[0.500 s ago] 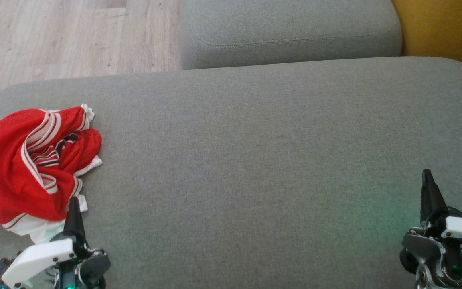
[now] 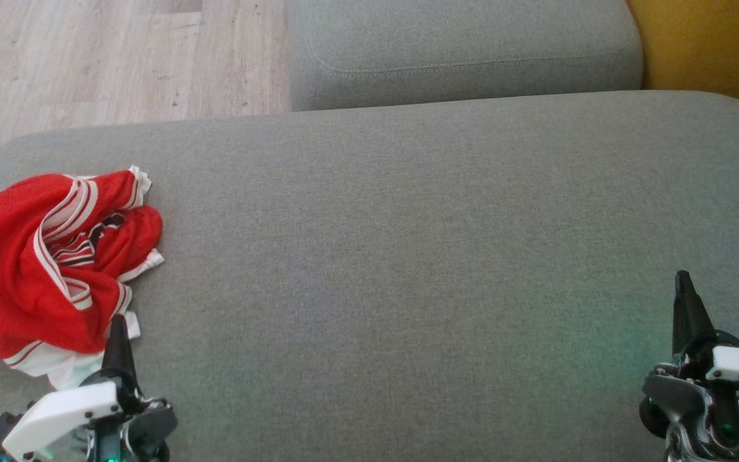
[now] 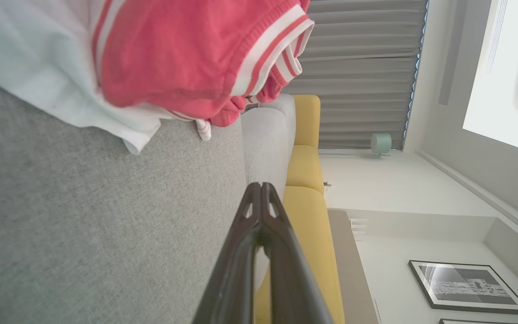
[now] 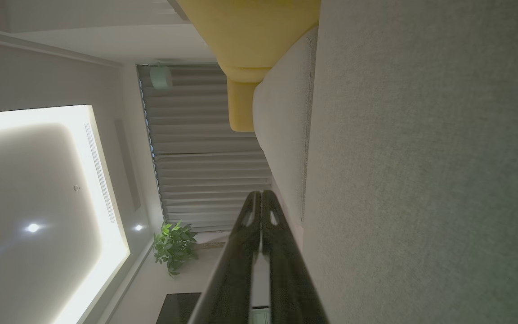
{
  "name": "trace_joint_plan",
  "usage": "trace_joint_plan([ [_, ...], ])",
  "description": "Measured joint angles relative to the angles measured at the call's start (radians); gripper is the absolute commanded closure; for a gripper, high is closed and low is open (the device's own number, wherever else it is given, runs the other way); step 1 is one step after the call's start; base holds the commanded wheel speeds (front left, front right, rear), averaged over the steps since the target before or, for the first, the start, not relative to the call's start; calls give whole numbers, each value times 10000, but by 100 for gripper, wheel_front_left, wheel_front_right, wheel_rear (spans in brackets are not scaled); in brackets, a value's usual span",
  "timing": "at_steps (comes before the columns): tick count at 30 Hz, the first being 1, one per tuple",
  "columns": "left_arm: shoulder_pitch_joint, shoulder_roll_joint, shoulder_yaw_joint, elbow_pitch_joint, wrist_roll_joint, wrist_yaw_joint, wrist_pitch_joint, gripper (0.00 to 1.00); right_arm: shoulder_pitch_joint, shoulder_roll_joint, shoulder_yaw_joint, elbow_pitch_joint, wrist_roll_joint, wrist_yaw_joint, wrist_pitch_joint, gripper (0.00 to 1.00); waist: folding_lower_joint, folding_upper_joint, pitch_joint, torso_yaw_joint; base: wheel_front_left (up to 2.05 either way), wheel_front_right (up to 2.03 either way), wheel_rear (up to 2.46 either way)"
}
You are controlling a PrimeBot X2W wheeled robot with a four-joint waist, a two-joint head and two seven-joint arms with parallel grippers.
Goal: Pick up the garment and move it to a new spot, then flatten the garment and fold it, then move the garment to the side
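Head view: garment — red with white trim, crumpled at left edge of grey cushion; left pincer closed, empty, just beside garment's near hem; right pincer closed, empty — well apart.

layout | crumpled red-and-white mesh garment is laid at the far left of the wide grey fabric cushion | left gripper is placed just before the garment | right gripper is set at the cushion's near right, well apart | smaller grey fabric cushion is set behind, with pale wooden floor to its left

Home living room: grey sofa, curtains, framed picture.
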Motion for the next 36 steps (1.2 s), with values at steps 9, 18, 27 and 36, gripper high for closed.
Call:
trace_joint_plan([
  [9, 0, 0, 0, 0, 0, 0, 0, 100, 0, 0, 0, 0, 0, 0, 2, 100, 0, 0, 0, 0, 0, 0, 0],
  [18, 0, 0, 0, 0, -2, 0, 0, 100, 0, 0, 0, 0, 0, 0, 0, 100, 0, 0, 0, 0, 0, 0, 0],
  [27, 0, 0, 0, 0, 0, 0, 0, 100, 0, 0, 0, 0, 0, 0, 0, 100, 0, 0, 0, 0, 0, 0, 0],
  [36, 0, 0, 0, 0, -2, 0, 0, 100, 0, 0, 0, 0, 0, 0, 0, 100, 0, 0, 0, 0, 0, 0, 0],
])
